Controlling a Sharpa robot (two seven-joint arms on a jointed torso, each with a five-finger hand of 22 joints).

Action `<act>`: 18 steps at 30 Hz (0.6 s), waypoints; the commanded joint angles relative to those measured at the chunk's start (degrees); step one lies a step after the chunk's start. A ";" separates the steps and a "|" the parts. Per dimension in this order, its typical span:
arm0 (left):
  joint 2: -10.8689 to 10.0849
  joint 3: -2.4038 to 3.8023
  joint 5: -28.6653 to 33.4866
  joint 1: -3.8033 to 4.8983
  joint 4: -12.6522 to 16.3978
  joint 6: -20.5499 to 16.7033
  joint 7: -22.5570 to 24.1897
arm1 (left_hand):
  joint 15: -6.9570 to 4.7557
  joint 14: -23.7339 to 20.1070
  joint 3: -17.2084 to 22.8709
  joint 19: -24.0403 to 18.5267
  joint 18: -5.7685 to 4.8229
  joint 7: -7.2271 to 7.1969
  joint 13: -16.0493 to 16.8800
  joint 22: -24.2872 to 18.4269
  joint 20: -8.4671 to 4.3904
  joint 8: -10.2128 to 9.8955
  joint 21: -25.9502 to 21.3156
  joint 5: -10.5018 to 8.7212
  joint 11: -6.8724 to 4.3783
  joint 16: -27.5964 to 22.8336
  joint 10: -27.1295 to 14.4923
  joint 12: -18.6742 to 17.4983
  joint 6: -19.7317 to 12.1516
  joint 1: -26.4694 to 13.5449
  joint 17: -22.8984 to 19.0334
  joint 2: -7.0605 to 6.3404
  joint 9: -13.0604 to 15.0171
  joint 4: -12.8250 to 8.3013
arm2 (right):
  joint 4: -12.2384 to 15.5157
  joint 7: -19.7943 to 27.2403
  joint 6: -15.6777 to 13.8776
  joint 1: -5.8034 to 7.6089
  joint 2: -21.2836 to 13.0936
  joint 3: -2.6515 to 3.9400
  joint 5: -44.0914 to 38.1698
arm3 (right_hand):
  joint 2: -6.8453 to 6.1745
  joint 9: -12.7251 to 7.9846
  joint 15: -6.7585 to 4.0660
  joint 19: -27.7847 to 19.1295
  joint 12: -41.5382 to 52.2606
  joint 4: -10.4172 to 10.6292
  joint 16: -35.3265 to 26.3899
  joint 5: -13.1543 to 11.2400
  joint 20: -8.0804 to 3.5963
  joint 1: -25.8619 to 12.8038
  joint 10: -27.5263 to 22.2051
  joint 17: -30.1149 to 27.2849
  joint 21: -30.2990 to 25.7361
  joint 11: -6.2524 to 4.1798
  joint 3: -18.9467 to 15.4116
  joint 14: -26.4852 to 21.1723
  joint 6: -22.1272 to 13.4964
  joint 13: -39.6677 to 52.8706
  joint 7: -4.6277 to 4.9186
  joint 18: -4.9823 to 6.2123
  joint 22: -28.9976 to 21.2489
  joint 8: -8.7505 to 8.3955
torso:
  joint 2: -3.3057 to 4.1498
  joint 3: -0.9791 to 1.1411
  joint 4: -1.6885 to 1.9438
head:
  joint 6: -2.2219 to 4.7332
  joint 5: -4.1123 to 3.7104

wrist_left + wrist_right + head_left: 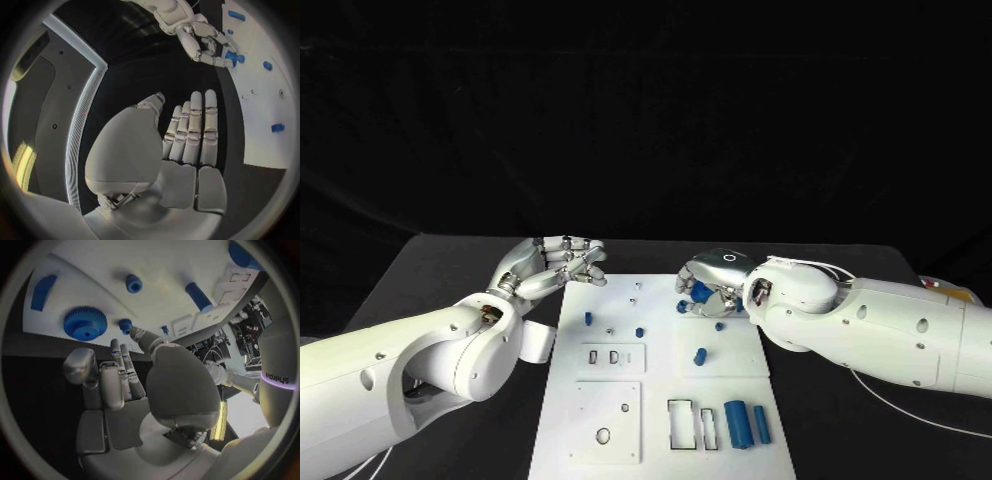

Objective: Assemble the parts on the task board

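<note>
The right hand is lowered over the far right corner of the task board, its fingers partly curled beside a blue gear; whether the gear is touched cannot be told. The left hand is held just off the board's far left corner, fingers apart, with nothing in it. Small blue pegs are seen standing mid-board, and two blue cylinders lie at its near right beside rectangular slots. The word "sharpa" can apparently be read on the right arm.
</note>
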 commanded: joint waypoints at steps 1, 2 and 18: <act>-0.03 0.08 -0.30 0.14 0.35 1.22 -0.01 | 0.04 0.09 0.19 0.39 1.08 0.04 0.05 0.09 -0.02 -0.31 0.36 -0.36 0.03 0.18 -0.04 -0.28 -0.12 -0.20 0.05 -0.38 0.05 -0.10 | -0.39 -1.29 1.62 -0.21 0.28 -0.03 -1.98 | 0.11 0.08 0.37 0.46 -0.08 0.09 0.32 0.17 -0.02 0.87 -0.40 0.16 0.23 -0.09 0.11 3.00 -0.36 0.08 -0.10 -1.16 0.25 -0.18 | 0.33 -0.09 0.20 | -0.09 -0.11; -0.04 0.08 -0.30 0.14 0.37 1.24 -0.03 | 0.04 0.09 0.19 0.39 1.08 0.04 0.05 0.09 -0.02 -0.31 0.36 -0.36 0.03 0.18 -0.04 -0.28 -0.12 -0.20 0.05 -0.38 0.05 -0.10 | -0.47 -1.30 1.62 -0.25 0.34 -0.04 -2.00 | 0.25 0.14 0.38 0.53 -0.05 0.12 0.49 0.20 0.00 0.94 -0.33 0.32 0.46 -0.08 0.22 3.01 -0.26 0.12 -0.08 -1.20 0.57 -0.15 | 0.37 -0.06 0.18 | -0.12 -0.09; 0.00 0.11 -0.30 0.23 0.30 1.59 -0.32 | 0.05 0.06 0.19 0.38 1.07 0.06 0.05 0.13 -0.02 -0.34 0.43 -0.37 0.05 0.22 -0.09 -0.35 -0.15 -0.23 0.12 -0.37 0.05 -0.09 | -0.70 -1.06 1.04 -0.57 0.96 -0.06 -1.94 | 1.42 0.98 0.17 1.07 0.29 0.63 2.52 0.42 -0.05 1.38 2.42 2.46 2.75 -0.50 2.33 3.24 1.23 0.78 -0.34 -1.50 3.64 0.43 | 0.67 0.05 -0.01 | -0.41 0.31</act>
